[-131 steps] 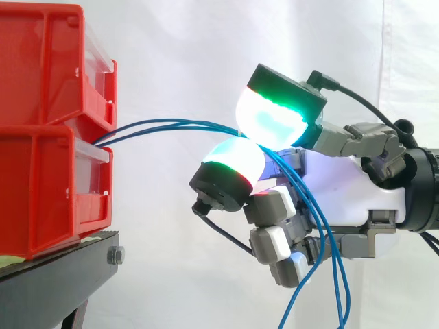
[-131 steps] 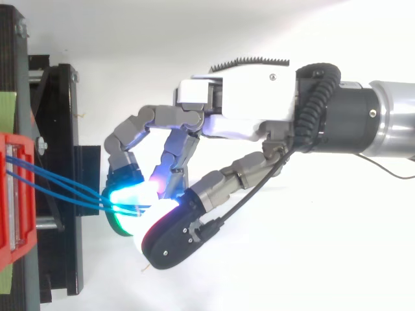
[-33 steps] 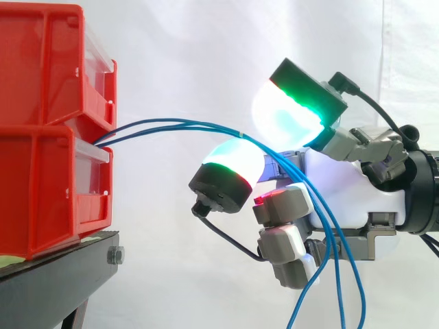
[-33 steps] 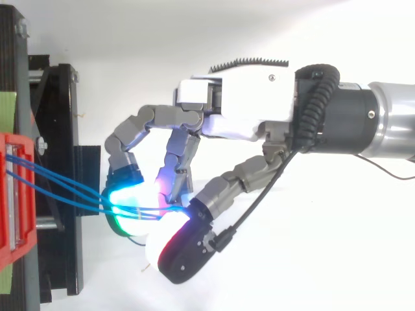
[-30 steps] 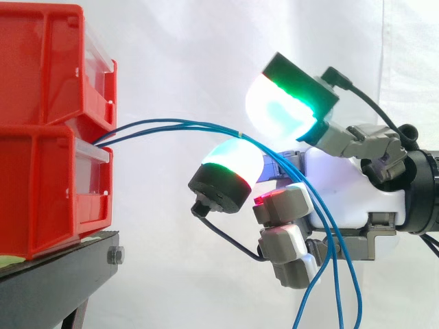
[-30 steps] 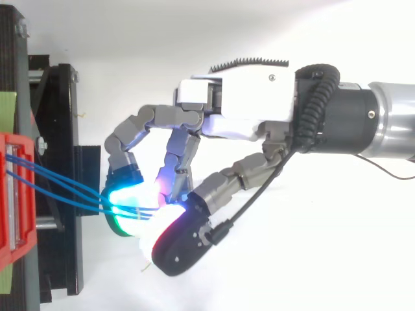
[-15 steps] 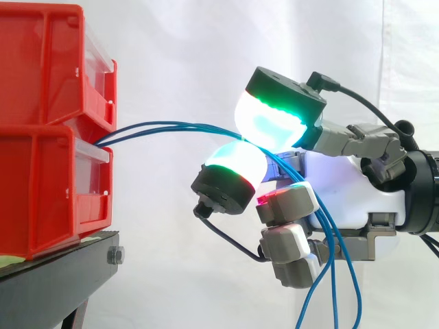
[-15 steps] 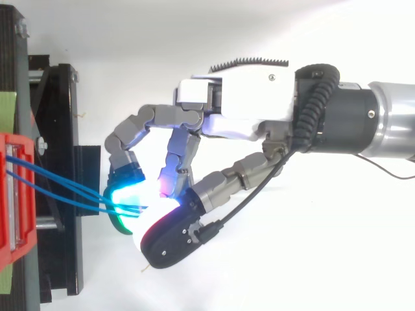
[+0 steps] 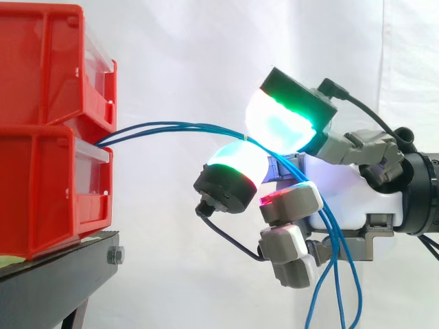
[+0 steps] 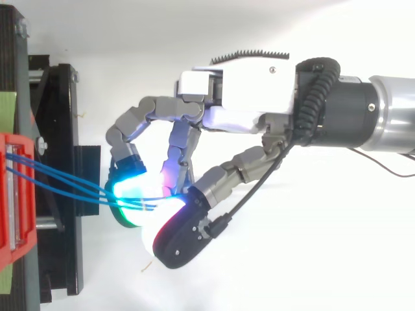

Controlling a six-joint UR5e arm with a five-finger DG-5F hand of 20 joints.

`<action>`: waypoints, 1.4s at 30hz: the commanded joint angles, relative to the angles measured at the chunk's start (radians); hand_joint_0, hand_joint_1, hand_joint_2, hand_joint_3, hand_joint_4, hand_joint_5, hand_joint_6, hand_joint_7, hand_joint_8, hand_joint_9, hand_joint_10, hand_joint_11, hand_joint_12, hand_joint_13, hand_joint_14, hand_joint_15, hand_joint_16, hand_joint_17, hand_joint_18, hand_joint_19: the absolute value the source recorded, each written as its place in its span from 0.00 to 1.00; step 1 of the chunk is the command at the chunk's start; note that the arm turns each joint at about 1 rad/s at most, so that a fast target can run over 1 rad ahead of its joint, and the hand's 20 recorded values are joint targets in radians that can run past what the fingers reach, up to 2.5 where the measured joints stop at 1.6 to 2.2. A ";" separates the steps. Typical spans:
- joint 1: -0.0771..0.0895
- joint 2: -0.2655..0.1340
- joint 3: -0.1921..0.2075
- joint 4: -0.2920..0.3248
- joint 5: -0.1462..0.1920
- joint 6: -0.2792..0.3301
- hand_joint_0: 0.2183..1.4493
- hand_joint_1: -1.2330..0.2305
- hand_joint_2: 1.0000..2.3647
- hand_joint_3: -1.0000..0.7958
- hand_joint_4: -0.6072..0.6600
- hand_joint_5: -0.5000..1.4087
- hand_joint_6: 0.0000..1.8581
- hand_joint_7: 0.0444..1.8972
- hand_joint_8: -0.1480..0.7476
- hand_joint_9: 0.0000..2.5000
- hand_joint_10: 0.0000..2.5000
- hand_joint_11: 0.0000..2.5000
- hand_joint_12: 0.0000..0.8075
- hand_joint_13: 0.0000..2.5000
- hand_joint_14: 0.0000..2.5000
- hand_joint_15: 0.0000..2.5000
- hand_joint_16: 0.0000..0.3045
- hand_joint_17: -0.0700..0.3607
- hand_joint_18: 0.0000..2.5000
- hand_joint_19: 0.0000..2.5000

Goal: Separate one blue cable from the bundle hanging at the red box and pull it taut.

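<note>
Curled hand (image 10: 246,81) pinches blue cables (image 9: 171,125) between pads, apart from red box (image 9: 41,185).

Blue cables (image 9: 171,126) between bins (image 9: 48,171) and hand (image 9: 363,195)

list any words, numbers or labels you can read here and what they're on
None: no readable word, number or sign shows on the red bins, the black stand, the blue cables or the hand.
The green patch beside the bins carries no print I can make out.
</note>
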 commanded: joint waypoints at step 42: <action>0.003 0.001 0.000 -0.001 0.002 -0.003 0.31 0.34 0.00 0.28 0.55 0.19 0.45 0.63 0.57 0.51 0.01 0.37 0.46 0.49 0.01 0.26 0.13 0.37 0.46 0.27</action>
